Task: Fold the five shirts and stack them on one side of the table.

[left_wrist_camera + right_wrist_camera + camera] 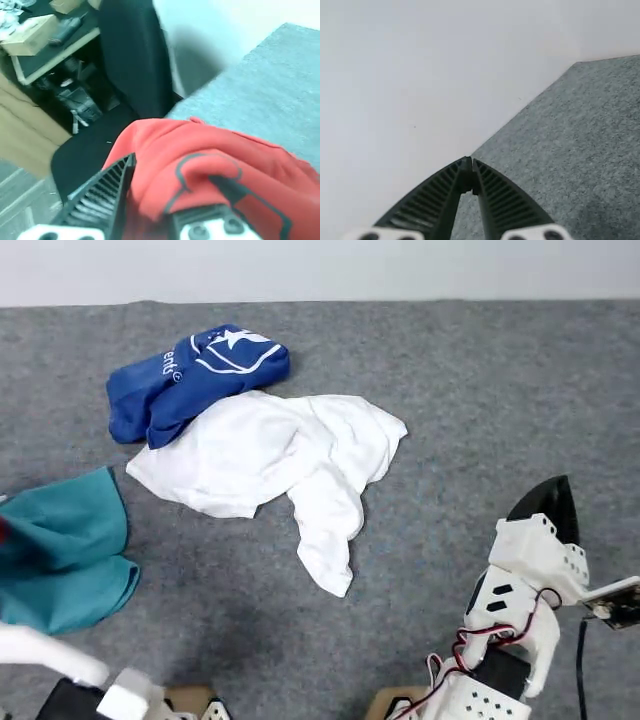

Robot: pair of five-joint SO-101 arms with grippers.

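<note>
My left pincer (pixel 172 175) pinching bunched red shirt (pixel 220 145) at left edge of table (pixel 480 390), beside teal shirt (pixel 60 550). Risk: grip on thin pinch, so cloth could slip and drop off edge toward floor (pixel 30 145) by black chair (pixel 130 55). Could drag teal shirt too; contact unclear. My right pincer (pixel 471 172) pressed together, empty, near right, well apart from cloth. White shirt (pixel 270 450) crumpled mid-table, touching blue shirt (pixel 190 375); pulling one likely shifts other.
</note>
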